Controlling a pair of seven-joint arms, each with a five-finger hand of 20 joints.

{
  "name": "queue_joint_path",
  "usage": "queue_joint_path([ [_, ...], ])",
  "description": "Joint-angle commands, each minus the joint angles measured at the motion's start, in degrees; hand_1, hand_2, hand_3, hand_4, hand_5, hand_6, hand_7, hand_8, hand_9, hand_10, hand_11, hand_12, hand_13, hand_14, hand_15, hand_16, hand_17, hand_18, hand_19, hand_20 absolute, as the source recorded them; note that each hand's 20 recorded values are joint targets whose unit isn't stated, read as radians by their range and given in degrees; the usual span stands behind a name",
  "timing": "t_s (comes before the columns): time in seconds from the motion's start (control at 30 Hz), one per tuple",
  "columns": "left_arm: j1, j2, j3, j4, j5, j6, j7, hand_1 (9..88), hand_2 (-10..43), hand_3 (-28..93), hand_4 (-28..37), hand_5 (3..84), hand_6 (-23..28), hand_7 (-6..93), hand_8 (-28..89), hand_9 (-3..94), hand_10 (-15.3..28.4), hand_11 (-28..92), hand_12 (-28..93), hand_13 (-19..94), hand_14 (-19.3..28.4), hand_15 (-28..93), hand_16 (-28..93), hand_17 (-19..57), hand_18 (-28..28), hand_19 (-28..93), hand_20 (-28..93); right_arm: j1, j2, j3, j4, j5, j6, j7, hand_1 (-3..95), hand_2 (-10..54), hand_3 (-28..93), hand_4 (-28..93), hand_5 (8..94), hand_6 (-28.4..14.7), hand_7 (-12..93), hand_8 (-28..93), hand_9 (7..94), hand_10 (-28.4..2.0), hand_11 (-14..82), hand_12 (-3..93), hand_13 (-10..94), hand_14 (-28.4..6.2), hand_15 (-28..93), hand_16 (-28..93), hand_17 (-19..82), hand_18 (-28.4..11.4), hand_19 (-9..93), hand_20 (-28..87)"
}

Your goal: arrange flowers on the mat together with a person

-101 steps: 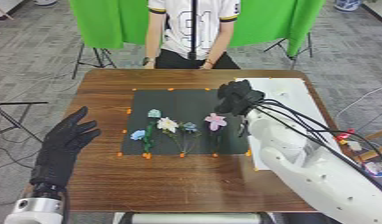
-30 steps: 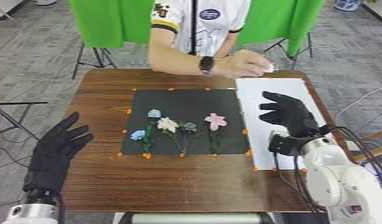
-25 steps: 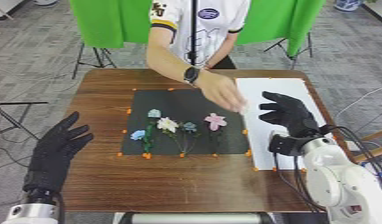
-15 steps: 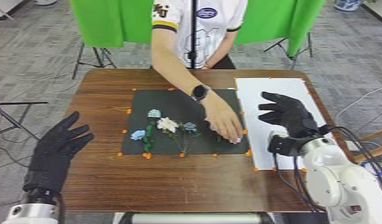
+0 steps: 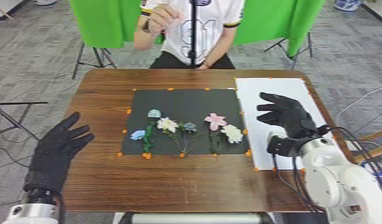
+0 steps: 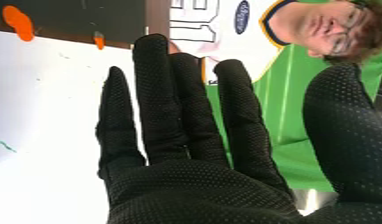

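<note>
We face a wooden table (image 5: 170, 185), flowers (image 5: 168, 125) on its black mat (image 5: 183, 102), green cloth (image 5: 281, 25) beyond. Our right hand (image 5: 292, 116), over a white sheet (image 5: 267, 86), and left hand (image 5: 56, 150) are released, loosely open.

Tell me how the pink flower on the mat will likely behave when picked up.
The pink flower likely feels light, being petals on a thin stem. Its spread petals may bend if pinched, and they should keep it from rolling.

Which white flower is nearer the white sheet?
The rightmost white flower, right of the pink flower; the other white flower lies left of the pink one, deeper into the mat.
</note>
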Motion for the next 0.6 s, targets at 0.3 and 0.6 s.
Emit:
queue_joint_path([
  [0.3,0.0,0.05,0.52,-0.07,0.10,0.16,0.05,19.2,6.4,79,-28.3,31.7,6.7,15.3,-11,30.7,18.6,30,9,21,25.5,56,-12,-9.4,21.6,51,9,0.2,-0.4,-0.1,0.2,-0.1,-1.0,-0.5,24.3,3.9,78,-24,49.7,-0.5,15,-12,50.7,-17.5,19.8,15.3,44,-18.1,58,8,11,-22.9,56,15],
  [0.6,0.1,0.09,0.64,-0.05,0.07,0.30,0.34,19.3,6.4,79,-28.3,31.7,6.6,15.3,-11,30.7,18.6,30,9,21,25.4,56,-12,-9.4,21.6,51,9,0.3,-0.4,-0.2,0.2,-0.6,-0.9,-0.4,24.3,4.1,78,-24,49.7,-0.5,15,-12,50.8,-17.5,19.9,15.3,44,-18.1,58,8,11,-22.8,56,15],
])
